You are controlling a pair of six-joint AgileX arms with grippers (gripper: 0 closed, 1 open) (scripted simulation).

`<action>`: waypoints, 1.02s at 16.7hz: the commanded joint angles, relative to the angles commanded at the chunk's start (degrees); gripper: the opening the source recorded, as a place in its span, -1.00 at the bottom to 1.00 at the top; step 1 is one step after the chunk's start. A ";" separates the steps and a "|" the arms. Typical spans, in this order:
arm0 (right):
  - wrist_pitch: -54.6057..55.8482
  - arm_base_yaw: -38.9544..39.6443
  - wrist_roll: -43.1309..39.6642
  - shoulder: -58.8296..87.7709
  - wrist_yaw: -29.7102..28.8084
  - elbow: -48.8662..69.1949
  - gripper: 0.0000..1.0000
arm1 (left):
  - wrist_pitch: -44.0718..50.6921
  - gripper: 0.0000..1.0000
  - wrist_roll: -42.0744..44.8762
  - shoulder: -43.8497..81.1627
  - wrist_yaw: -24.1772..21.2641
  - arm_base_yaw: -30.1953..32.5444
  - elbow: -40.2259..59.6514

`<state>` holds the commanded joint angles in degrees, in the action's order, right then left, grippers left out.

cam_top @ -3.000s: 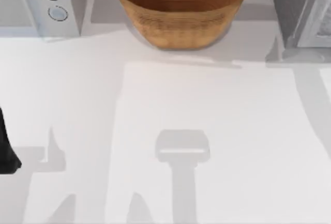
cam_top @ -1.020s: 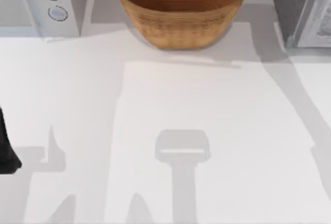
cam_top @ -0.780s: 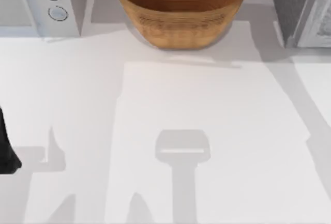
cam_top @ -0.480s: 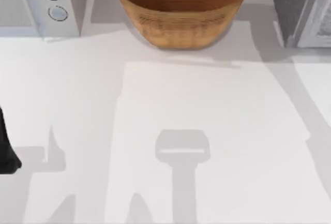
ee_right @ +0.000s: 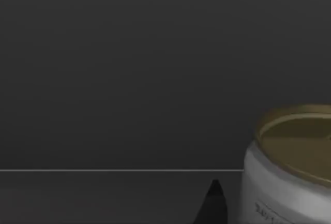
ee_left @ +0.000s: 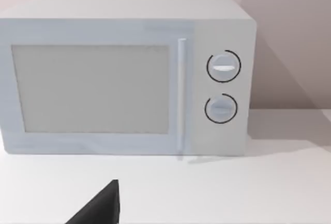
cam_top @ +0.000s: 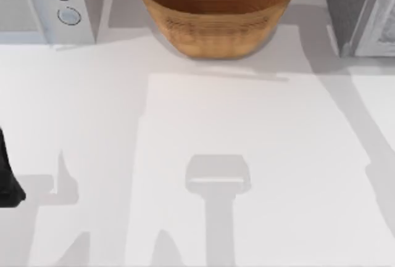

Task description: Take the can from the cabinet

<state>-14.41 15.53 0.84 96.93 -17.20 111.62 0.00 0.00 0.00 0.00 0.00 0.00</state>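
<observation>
Dark cabinet (ee_right: 129, 69) walls surround the can (ee_right: 289, 167), just beside my right pincer (ee_right: 212, 203). Whether it's open, I cannot tell; I should centre on the can before closing.

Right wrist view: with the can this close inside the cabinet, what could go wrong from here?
The can stands upright in a dark cabinet interior, off to one side of the fingertip. If the right gripper closes off-centre, it may nudge or tip the can. The dark interior gives few depth cues, so a finger could strike the shelf or wall.
</observation>
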 joint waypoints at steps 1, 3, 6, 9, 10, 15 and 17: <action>0.00 0.00 0.00 0.00 0.00 0.00 -0.66 | 0.00 1.00 0.00 0.00 0.00 0.00 0.00; 0.00 0.00 0.00 0.00 0.00 0.00 -0.96 | 0.00 1.00 0.00 0.00 0.00 0.00 0.00; 0.00 0.00 0.00 0.00 0.00 0.00 -1.00 | 0.00 1.00 0.00 0.00 0.00 0.00 0.00; 0.00 0.00 0.00 0.00 0.00 0.00 -1.00 | 0.00 1.00 0.00 0.00 0.00 0.00 0.00; 0.00 0.00 0.00 0.00 0.00 0.00 -1.00 | 0.00 1.00 0.00 0.00 0.00 0.00 0.00; -2.17 1.48 0.00 -2.30 -1.97 -0.70 -1.00 | 0.00 1.00 0.00 0.00 0.00 0.00 0.00; -6.12 4.32 -0.04 -6.77 -5.12 -1.41 -1.00 | 0.00 1.00 0.00 0.00 0.00 0.00 0.00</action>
<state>-20.52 19.86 0.80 90.16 -22.32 110.22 0.00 0.00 0.00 0.00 0.00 0.00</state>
